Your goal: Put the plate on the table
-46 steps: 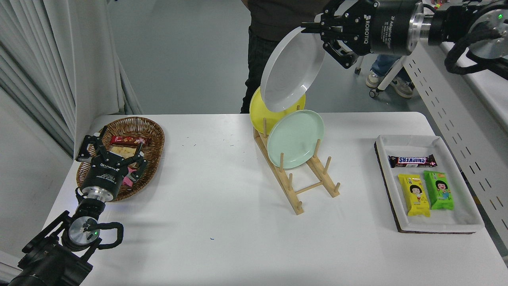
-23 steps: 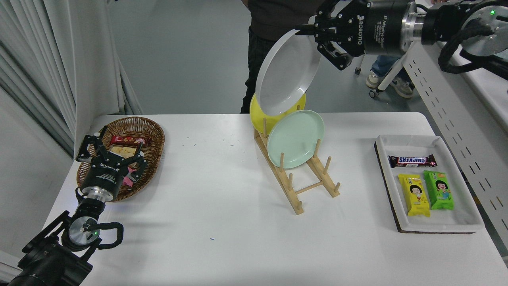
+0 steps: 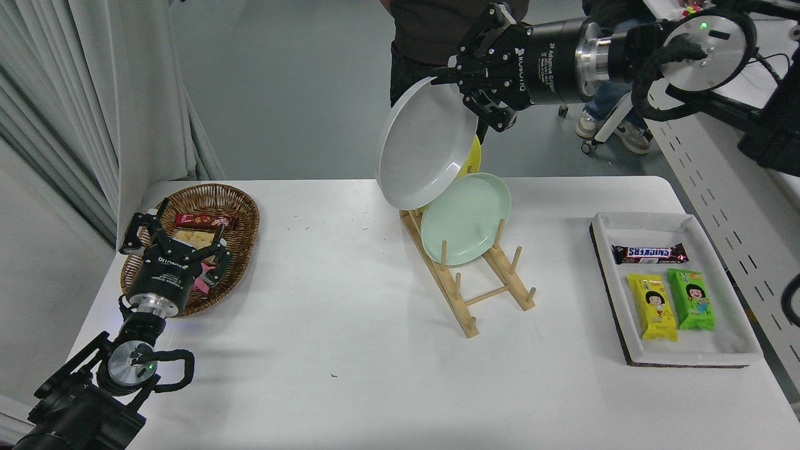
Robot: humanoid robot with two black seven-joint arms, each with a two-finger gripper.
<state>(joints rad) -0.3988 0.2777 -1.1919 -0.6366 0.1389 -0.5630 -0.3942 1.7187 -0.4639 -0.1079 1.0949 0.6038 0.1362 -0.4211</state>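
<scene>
1. The right pincer (image 3: 451,74) was clenched on the upper rim of the plate (image 3: 425,153), fingers pinching its edge.
2. The plate hung tilted below and left of that pincer, in the air above the far end of the wooden rack (image 3: 465,284), clear of the surface (image 3: 350,350) and overlapping the yellow plate (image 3: 473,156) behind it.
3. The right arm reached in level from the right edge.
4. The left pincer (image 3: 178,240) rested parked, fingers spread, at the wicker basket (image 3: 240,212).
</scene>
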